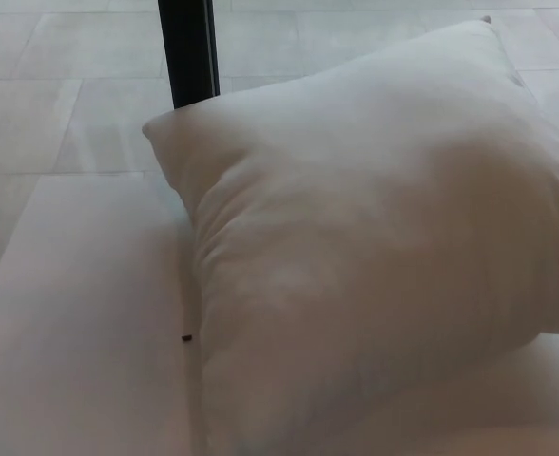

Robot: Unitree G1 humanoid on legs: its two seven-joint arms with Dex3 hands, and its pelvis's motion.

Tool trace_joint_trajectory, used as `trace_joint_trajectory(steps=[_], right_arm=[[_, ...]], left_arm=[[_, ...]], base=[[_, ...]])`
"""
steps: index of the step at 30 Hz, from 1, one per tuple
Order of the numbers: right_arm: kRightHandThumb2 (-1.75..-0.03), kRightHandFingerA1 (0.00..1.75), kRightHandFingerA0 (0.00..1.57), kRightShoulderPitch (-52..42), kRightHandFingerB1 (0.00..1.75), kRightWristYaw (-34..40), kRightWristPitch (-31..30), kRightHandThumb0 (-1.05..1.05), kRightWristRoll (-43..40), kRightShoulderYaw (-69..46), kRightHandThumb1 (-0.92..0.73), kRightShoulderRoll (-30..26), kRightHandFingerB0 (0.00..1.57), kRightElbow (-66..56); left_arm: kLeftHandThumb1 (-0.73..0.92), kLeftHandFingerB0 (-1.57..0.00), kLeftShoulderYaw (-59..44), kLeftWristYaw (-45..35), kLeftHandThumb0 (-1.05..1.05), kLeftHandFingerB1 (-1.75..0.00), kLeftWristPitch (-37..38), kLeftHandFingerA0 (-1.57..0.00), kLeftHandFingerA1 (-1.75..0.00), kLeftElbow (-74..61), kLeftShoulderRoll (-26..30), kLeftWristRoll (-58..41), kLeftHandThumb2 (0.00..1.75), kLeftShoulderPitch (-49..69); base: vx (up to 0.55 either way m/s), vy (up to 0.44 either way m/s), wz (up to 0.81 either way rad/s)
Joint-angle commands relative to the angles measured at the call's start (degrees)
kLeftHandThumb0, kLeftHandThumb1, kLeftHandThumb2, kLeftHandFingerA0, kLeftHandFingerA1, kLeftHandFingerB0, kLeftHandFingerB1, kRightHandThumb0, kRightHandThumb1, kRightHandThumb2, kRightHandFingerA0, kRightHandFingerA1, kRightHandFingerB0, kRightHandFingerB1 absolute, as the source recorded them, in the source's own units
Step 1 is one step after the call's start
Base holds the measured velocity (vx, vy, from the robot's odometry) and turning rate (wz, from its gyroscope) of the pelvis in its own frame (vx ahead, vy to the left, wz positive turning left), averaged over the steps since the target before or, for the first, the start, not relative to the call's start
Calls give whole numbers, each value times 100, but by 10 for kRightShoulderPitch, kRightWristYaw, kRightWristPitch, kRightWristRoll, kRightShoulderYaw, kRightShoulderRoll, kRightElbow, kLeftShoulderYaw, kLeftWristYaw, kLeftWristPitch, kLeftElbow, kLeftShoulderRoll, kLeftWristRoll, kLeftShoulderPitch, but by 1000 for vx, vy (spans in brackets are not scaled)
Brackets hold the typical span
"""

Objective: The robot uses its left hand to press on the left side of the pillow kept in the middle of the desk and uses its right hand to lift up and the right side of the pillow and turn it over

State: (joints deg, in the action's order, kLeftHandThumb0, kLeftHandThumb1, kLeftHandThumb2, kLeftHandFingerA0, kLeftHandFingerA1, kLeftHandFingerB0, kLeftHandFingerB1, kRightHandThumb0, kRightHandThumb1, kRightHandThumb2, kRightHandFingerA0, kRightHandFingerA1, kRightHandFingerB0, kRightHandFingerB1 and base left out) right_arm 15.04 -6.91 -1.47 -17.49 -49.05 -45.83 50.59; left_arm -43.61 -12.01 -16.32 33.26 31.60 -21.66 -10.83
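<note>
The white pillow lies on the desk, filling the right side; neither hand shows, so its fingers cannot be judged

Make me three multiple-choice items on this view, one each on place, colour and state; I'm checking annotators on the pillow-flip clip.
1. Where does the black post stand?
A. Behind the pillow's upper-left corner
B. On top of the pillow
C. At the picture's bottom right

2. What colour is the pillow?
A. Red
B. White
C. Dark blue

3. What is touching the pillow besides the desk?
A. The left robot hand
B. A person's hand
C. Nothing visible

Answers: 1 A, the post rises just beyond that corner. 2 B, its whole cover is white. 3 C, no robot hand or person shows in the view.
</note>
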Motion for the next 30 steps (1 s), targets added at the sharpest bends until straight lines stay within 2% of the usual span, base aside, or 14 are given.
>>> trace_joint_trajectory(steps=[1,5,6,8,9,11,13,14,18,19,22,24,26,30], right_arm=[[-70,64,70,84,74,-36,-132,-105,-55,94,-78,23,33,-220],[-108,59,38,109,45,-5,-201,-100,-46,152,-64,56,15,-293],[-68,48,38,113,28,-4,-213,-101,-42,166,-87,61,16,-303],[-109,56,33,119,40,-8,-238,-96,-44,181,-68,67,10,-315],[-70,44,34,120,24,-40,-247,-96,-35,212,-92,62,10,-318],[-112,54,27,127,30,-67,-268,-91,-42,239,-71,67,8,-323],[-68,45,35,130,23,-68,-279,-97,-37,259,-91,74,11,-331],[-113,56,31,132,29,-61,-288,-95,-34,270,-70,82,6,-338],[-113,52,26,140,30,-41,-324,-102,-39,287,-73,113,7,-339],[-68,43,32,141,25,-37,-324,-96,-33,294,-89,120,14,-340],[-112,55,26,144,32,-31,-318,-94,-24,306,-70,135,7,-336],[-68,43,28,155,23,-23,-326,-93,-14,327,-91,155,13,-328],[-68,44,30,161,24,-18,-325,-93,-3,343,-91,165,14,-326],[-112,55,24,171,34,-19,-324,-94,15,376,-70,182,7,-313]], left_arm=[[68,-14,87,42,-72,-48,-187,-31,-61,-262,-44,-87,100,-75],[70,-13,131,82,-71,-48,-226,-32,-64,-349,-99,-99,101,-85],[72,-9,135,87,-69,-47,-227,-31,-62,-362,-110,-104,101,-83],[73,-8,147,90,-68,-45,-230,-33,-62,-378,-125,-99,101,-82],[76,-8,166,86,-68,-44,-228,-22,-58,-390,-137,-92,100,-77],[62,-1,192,76,-34,-50,-227,-5,-53,-390,-150,-77,117,-71],[73,-9,220,65,-70,-44,-221,-24,-59,-382,-152,-51,101,-63],[74,-9,245,69,-67,-45,-228,-26,-60,-384,-152,-27,101,-58],[89,-17,295,82,-63,-34,-223,-32,-59,-382,-181,5,66,-38],[70,-13,308,84,-70,-46,-223,-28,-62,-379,-187,12,100,-35],[69,-16,332,111,-69,-47,-232,-35,-63,-378,-211,26,100,-33],[92,-14,396,100,-66,-34,-237,-36,-60,-381,-207,59,69,-26],[76,-9,428,89,-72,-44,-239,-32,-63,-378,-197,73,104,-26],[92,-9,482,92,-69,-32,-252,-32,-64,-386,-202,85,72,-22]], base=[[0,0,0],[0,0,0],[0,0,0],[0,0,0],[0,0,0],[0,0,0],[0,0,0],[0,0,0],[0,0,0],[0,0,0],[0,0,0],[0,0,0],[0,0,0],[0,0,0]])
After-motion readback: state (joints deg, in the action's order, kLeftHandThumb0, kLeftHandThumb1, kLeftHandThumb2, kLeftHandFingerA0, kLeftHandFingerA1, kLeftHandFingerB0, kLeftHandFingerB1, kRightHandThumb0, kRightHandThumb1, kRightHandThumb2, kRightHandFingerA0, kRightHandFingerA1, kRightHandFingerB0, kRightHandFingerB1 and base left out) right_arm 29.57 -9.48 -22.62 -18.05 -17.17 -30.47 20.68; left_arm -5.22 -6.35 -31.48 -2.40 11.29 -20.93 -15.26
